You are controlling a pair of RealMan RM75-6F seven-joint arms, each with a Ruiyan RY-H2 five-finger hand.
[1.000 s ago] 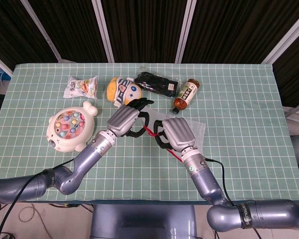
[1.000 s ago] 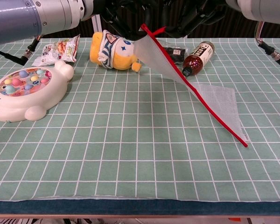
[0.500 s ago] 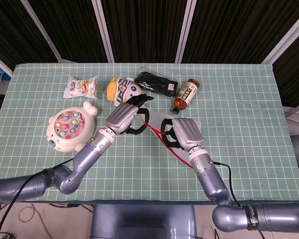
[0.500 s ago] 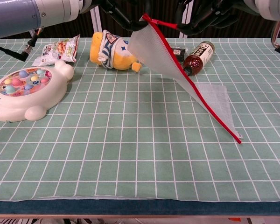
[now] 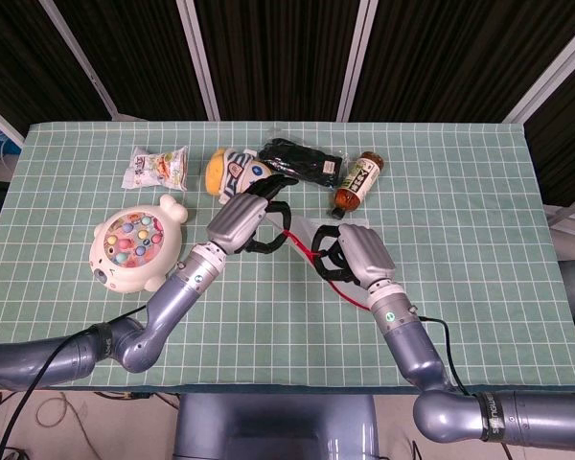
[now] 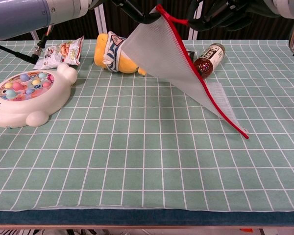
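A white mesh pouch (image 6: 171, 58) with a red zipper edge hangs lifted above the table, its lower corner resting on the green cloth. My left hand (image 5: 244, 218) pinches its upper left part at the red edge. My right hand (image 5: 356, 257) grips the red edge (image 5: 330, 278) just to the right. In the chest view both hands (image 6: 137, 7) (image 6: 220, 10) show only at the top, dark fingers closed on the pouch's top.
Behind the hands lie a yellow plush doll (image 5: 236, 172), a black packet (image 5: 302, 160) and a brown drink bottle (image 5: 357, 182). A snack bag (image 5: 156, 167) and a white fishing-game toy (image 5: 134, 243) sit on the left of the gridded cloth (image 5: 479, 249).
Both hands have risen and drawn slightly apart. The pouch has spread wider and swung up, with its lower tip dragged a little toward the back.
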